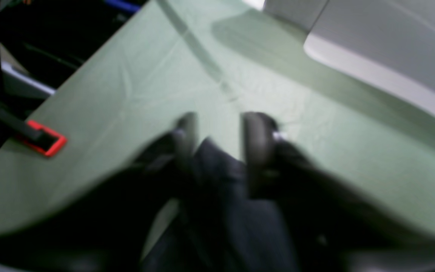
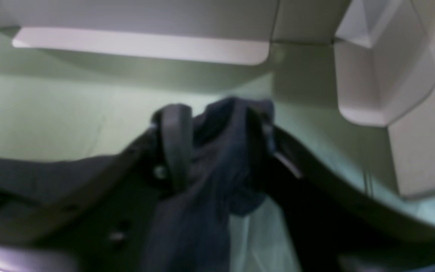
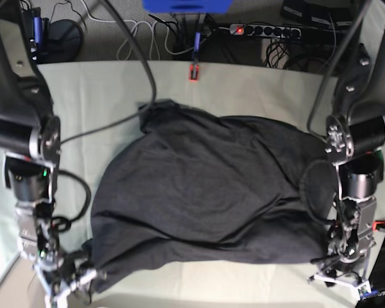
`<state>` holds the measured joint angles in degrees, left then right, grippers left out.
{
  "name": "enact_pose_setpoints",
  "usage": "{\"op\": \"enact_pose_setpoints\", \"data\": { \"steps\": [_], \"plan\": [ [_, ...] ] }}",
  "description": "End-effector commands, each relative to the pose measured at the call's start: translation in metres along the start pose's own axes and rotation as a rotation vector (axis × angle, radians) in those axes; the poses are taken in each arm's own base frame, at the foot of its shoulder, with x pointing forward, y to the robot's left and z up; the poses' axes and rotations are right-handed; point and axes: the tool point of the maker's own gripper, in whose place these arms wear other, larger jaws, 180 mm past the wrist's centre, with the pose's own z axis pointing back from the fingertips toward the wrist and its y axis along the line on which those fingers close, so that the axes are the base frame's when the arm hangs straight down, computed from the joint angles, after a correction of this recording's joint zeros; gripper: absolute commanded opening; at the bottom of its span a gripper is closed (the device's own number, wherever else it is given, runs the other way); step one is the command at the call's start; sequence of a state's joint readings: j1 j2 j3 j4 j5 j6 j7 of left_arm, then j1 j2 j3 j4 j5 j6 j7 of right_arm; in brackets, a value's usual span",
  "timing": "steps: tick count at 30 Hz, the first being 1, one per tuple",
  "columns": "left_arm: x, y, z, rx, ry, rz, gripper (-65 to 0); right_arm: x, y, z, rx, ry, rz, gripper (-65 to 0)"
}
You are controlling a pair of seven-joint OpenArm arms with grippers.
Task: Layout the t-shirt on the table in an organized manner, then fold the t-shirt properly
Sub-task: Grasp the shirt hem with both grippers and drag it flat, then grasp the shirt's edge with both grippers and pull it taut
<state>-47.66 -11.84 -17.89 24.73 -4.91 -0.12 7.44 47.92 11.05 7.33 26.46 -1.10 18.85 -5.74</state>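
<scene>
the shirt (image 3: 212, 192) lies spread over the middle of the desk (image 3: 102, 83), plain dark side up, wrinkled, with a bunched bit toward 11 o'clock and its lower hem running along the near edge from 7 to 5 o'clock. a curved cable loop shows in front of its 3 o'clock side, close to the left arm.

the left hand (image 1: 219, 132) sits at the shirt's 5 o'clock corner in the base view. in its wrist view the two fingers (image 1: 257, 139) stand apart with bare desk between the tips, and dark cloth rises into the gap lower down; the view is blurred, so whether the fingers press on that cloth cannot be told. a red clamp (image 1: 45, 139) sits on the desk edge at 9 o'clock in that view.

the right hand (image 2: 217, 128) is at the shirt's 7 o'clock corner in the base view. its fingers (image 2: 176, 139) are spread, and a fold of the shirt (image 2: 225, 151) hangs between them and drapes over the far one, likely resting there rather than pinched, though the blur makes this unsure. more dark cloth trails off toward 9 o'clock in that wrist view.

another red clamp (image 3: 194, 72) holds the desk cover at 12 o'clock in the base view, and beyond it lie cables and a power strip (image 3: 263, 29).
</scene>
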Motion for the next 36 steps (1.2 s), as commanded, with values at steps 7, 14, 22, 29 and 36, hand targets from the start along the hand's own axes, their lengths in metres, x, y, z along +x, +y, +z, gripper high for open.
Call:
{"op": "enact_pose_setpoints", "data": {
  "steps": [7,14,22,29,36],
  "plan": [
    [-0.003,0.020,0.003,0.027,-0.026,-0.011,-32.1,-0.034,-0.018,0.011,-0.015,0.043,-0.006,-30.7],
    [-0.053,0.071,0.035,0.079,-0.020,-0.108,-32.1,-0.105,-0.027,0.056,-0.034,0.108,0.081,-30.2],
    [-0.091,0.105,0.114,0.091,-0.032,-0.218,-32.1,-0.139,0.019,0.141,0.020,0.030,0.191,-30.2],
    [-0.119,0.165,0.149,0.216,0.026,-0.072,-31.9,-0.188,0.068,0.211,0.062,0.076,0.121,-30.2],
    [-0.121,0.183,0.156,0.238,0.028,-0.026,-31.7,-0.217,0.102,0.240,0.086,0.129,0.030,-30.0]
  ]
}}
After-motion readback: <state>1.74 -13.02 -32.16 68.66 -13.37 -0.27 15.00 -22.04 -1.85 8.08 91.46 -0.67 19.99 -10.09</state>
